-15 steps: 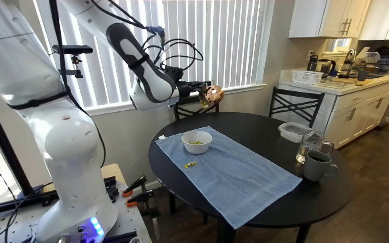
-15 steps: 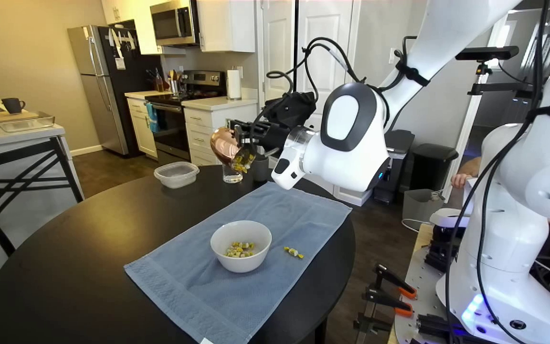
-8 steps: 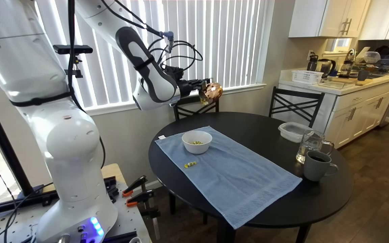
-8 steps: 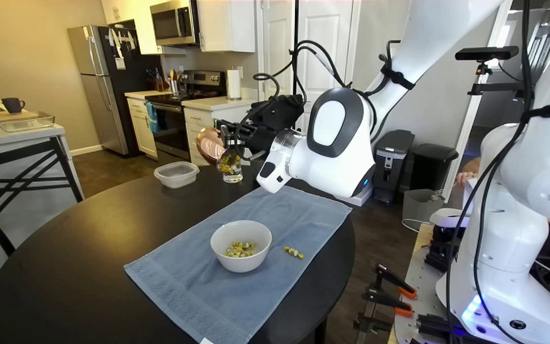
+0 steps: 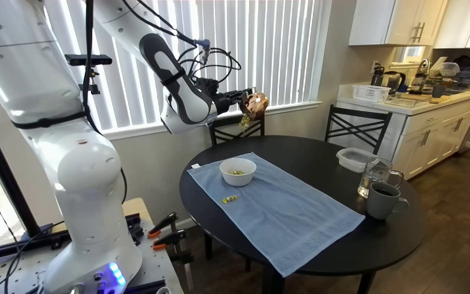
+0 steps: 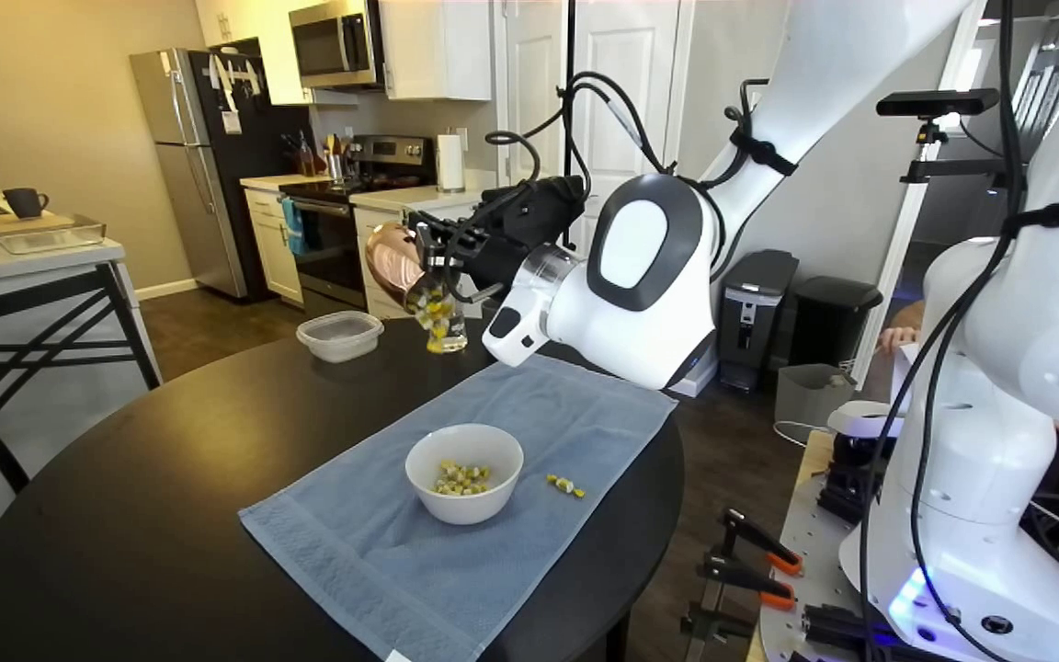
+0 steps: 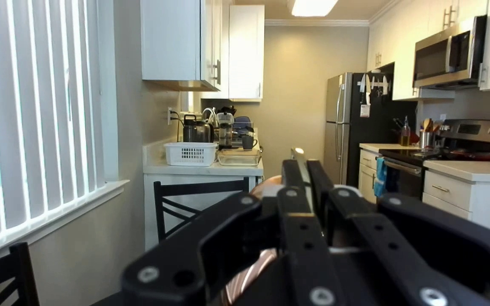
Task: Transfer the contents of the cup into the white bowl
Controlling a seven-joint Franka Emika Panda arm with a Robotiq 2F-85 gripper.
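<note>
Found gripper [image 7: 303,169] clamped on the cup [image 6: 390,255], in the air and tilted mouth-down. Noted yellow-and-white pieces [image 6: 438,317] spilling from its mouth, above the white bowl [image 5: 239,181]. Observed similar pieces [image 6: 461,479] inside the bowl and one loose piece [image 5: 229,199] near it on the blue towel [image 5: 292,212]. Recorded grey mug [image 5: 382,204], glass mug [image 5: 373,175] and clear container [image 5: 353,160] farther across the dark table [image 5: 300,150]. Sighted, beyond, kitchen counter [image 7: 160,169] and refrigerator [image 6: 240,202].

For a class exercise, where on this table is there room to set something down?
Bare: the tabletop between towel and tub; the towel between bowl and mug. Crowded: around glass and mug; near the bowl, with loose candy and a cup held aloft.
</note>
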